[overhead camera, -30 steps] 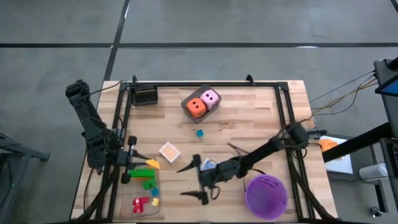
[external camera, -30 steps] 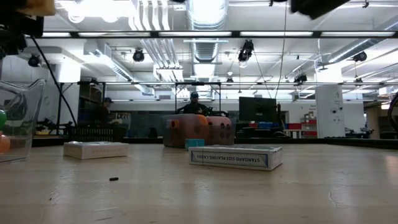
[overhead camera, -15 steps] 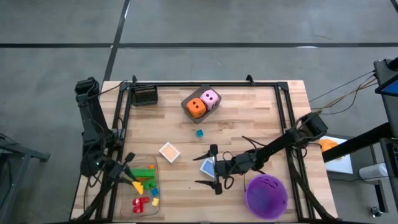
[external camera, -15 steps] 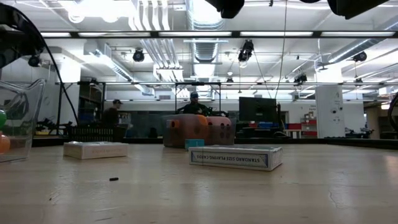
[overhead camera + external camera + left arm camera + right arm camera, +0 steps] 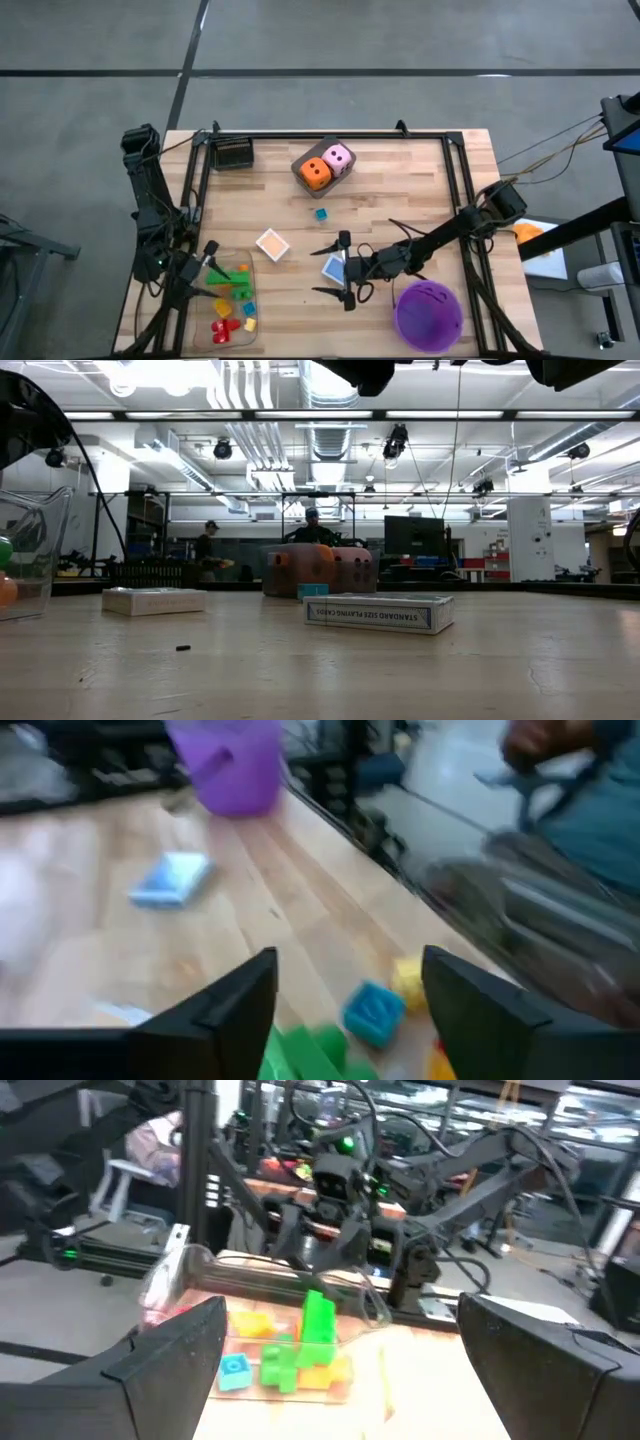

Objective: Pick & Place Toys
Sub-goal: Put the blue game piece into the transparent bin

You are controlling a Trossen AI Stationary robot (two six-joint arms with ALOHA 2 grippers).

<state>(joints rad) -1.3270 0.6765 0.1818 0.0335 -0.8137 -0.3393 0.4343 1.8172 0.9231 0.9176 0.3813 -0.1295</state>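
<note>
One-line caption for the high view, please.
Left gripper open over clear tray of bricks; right gripper open astride blue tile.

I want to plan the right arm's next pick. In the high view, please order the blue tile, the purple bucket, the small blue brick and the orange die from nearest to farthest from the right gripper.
From the right gripper:
1. Blue tile, between its open fingers.
2. Small blue brick, toward the table's far side.
3. Orange die, by the far edge.
4. Purple bucket, near right corner.

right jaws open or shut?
Open. The right gripper shows its two jaws spread wide apart over the table, astride the blue tile.
</note>
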